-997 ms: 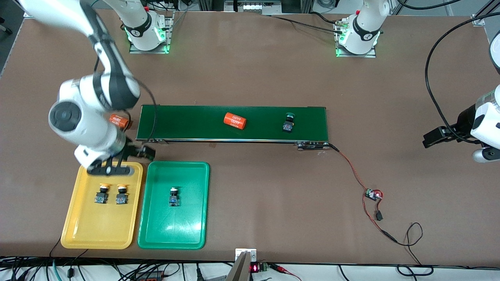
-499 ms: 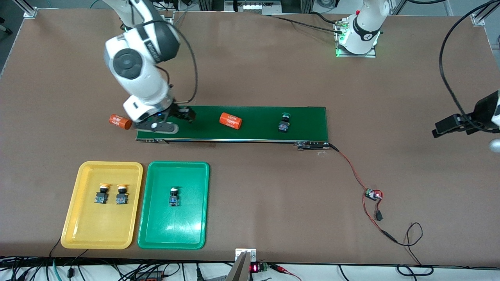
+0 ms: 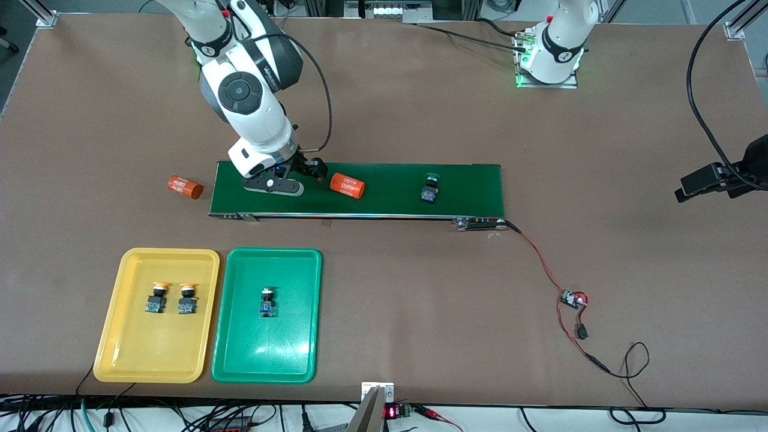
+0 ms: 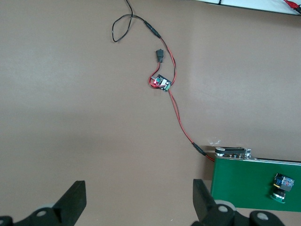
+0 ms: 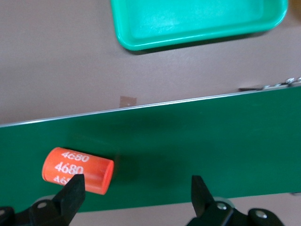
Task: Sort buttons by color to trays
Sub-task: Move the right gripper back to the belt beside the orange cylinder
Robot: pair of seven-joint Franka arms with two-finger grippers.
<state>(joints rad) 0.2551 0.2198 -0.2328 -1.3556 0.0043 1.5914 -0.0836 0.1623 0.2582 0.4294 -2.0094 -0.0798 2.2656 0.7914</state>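
Observation:
Two yellow-capped buttons (image 3: pixel 155 298) (image 3: pixel 187 298) lie in the yellow tray (image 3: pixel 120 354). One green button (image 3: pixel 267 302) lies in the green tray (image 3: pixel 294 354), whose edge shows in the right wrist view (image 5: pixel 197 19). A green-capped button (image 3: pixel 429 191) lies on the conveyor belt; it also shows in the left wrist view (image 4: pixel 282 184). My right gripper (image 3: pixel 276 185) (image 5: pixel 136 197) is open and empty over the belt's end nearest the right arm. My left gripper (image 3: pixel 690 186) (image 4: pixel 138 202) is open and empty over bare table off the belt's other end.
An orange cylinder (image 3: pixel 347 185) (image 5: pixel 77 170) lies on the dark-green belt (image 3: pixel 390 207) beside the right gripper. Another orange cylinder (image 3: pixel 184 187) lies on the table off the belt's end. A red wire runs to a small circuit board (image 3: pixel 573 298) (image 4: pixel 161 82).
My right gripper has moved from over the yellow tray to over the belt. The orange cylinder and green-capped button have ridden along the belt toward the right arm's end. The left gripper has shifted slightly.

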